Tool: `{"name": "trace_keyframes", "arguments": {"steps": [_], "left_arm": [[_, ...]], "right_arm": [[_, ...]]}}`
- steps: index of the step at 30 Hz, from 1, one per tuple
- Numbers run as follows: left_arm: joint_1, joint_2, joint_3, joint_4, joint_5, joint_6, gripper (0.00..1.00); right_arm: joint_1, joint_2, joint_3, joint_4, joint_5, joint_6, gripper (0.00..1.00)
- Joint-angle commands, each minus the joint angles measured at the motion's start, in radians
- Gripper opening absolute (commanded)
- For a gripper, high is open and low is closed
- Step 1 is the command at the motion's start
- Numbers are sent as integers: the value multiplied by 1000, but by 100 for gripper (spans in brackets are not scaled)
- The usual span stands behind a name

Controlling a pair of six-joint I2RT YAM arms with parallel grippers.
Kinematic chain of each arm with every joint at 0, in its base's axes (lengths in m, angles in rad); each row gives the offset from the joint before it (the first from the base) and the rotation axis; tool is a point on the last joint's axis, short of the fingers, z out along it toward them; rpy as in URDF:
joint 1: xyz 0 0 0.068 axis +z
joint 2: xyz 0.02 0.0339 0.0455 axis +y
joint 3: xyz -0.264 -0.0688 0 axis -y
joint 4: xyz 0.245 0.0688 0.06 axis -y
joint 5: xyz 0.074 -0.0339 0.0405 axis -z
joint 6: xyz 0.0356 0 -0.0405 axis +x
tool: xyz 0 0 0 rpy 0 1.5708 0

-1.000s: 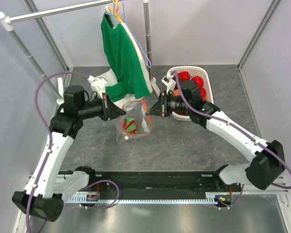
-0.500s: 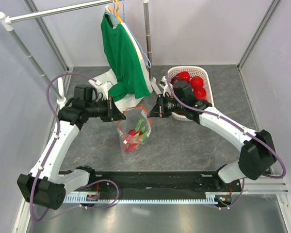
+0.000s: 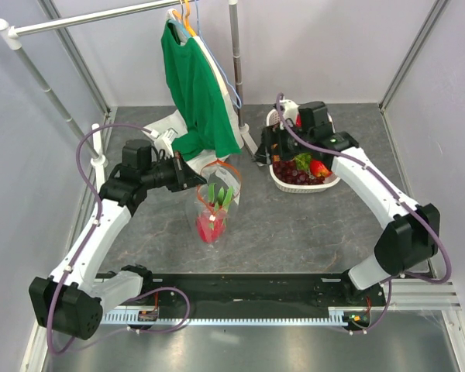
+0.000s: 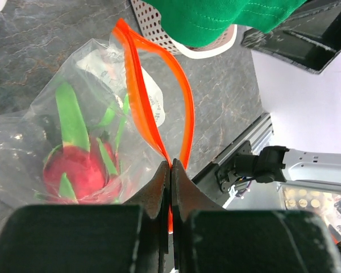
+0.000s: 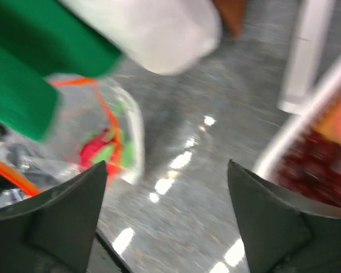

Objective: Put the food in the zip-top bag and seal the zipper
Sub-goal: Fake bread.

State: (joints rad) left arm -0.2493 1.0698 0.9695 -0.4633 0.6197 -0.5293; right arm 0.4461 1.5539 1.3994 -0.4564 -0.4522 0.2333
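Left claw was pinched shut on the orange-red zipper. We judged this grip was there to hang the zip-top bag by one corner of its mouth, so the strip bowed into an open loop facing up for loading. In the left wrist view the two fingers met on the strip with no gap.

The bag sat centre of the top view. Its lower end looked to rest on the grey counter, though we couldn't tell how much weight it carried. The pink dragon fruit lay at the bottom of the bag with its green tips pointing up toward the mouth. It was fully inside.

Right claw was spread wide and empty. In the top view it hovered by the upper-left rim of the white lattice basket, right of centre. We read that as lining up for the next piece of food.

The zipper was not sealed. A green shirt hung from the rail at upper centre, just behind the bag mouth, so it could get in the way.

Counts:
- One bag and one zipper strip.
- One dragon fruit bagged.
- One basket, holding dark grapes, something green and leafy, an orange item and more than one red item. More may have been hidden under the arm.
- One shirt.
- Two claws, one gripping and one free.
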Motion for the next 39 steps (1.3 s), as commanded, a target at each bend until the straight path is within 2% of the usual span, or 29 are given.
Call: {"name": "trace_keyframes", "arguments": {"steps": [1, 7, 13, 18, 22, 28, 39], "left_arm": [[-19, -18, -17, 95, -20, -70, 2], [-41, -31, -41, 115, -24, -80, 2], [-48, -30, -41, 118, -26, -78, 2], [-50, -31, -49, 115, -26, -60, 2], [-50, -22, -55, 115, -20, -54, 2], [-50, -21, -49, 112, -20, -38, 2], [-50, 1, -55, 109, -3, -37, 2]], "right_arm": [[-127, -67, 6, -191, 18, -190, 95], [-247, -20, 27, -281, 78, -339, 94], [-262, 158, 150, -232, 197, -318, 89], [-265, 274, 248, -167, 271, -316, 91], [-265, 395, 367, -114, 242, -325, 98], [-257, 532, 530, -91, 241, -373, 98], [-227, 664, 596, -53, 207, -485, 98]]}}
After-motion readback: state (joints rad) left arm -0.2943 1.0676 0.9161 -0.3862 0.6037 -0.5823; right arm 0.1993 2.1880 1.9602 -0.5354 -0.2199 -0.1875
